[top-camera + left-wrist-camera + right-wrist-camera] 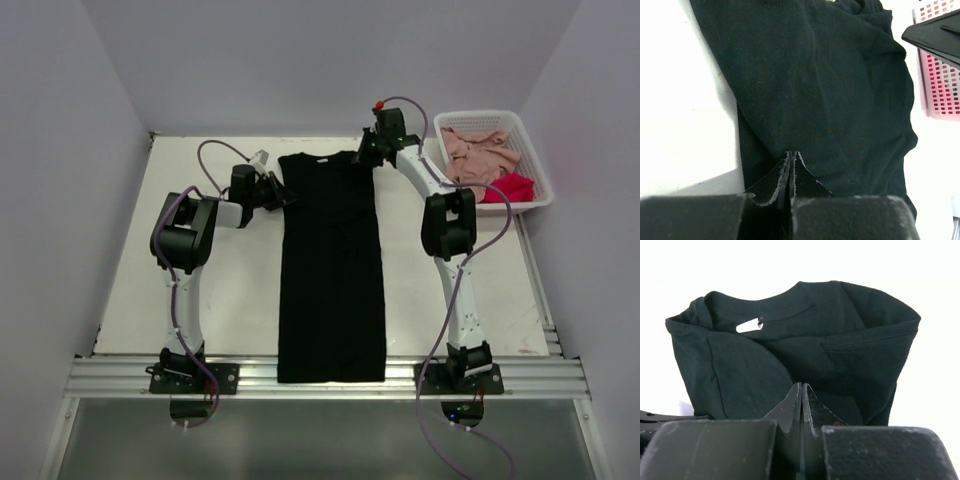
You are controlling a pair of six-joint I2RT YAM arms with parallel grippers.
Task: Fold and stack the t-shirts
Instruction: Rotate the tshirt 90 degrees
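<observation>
A black t-shirt [330, 280] lies as a long narrow strip down the middle of the table, collar at the far end. My left gripper [287, 195] is at its upper left edge. In the left wrist view the jaws [791, 152] are pressed together, tips on the dark cloth [830, 75]. My right gripper [365, 152] is at the shirt's far right corner, also shut [802, 384], with the collar end [840, 340] bunched up in front of it. A dusty pink t-shirt [480, 152] and a red t-shirt [510, 186] lie crumpled in the basket.
The white lattice basket [480, 115] stands at the far right corner of the table and also shows as pink-lit lattice [940, 90] in the left wrist view. White walls close in the table on three sides. An aluminium rail [330, 378] runs along the near edge.
</observation>
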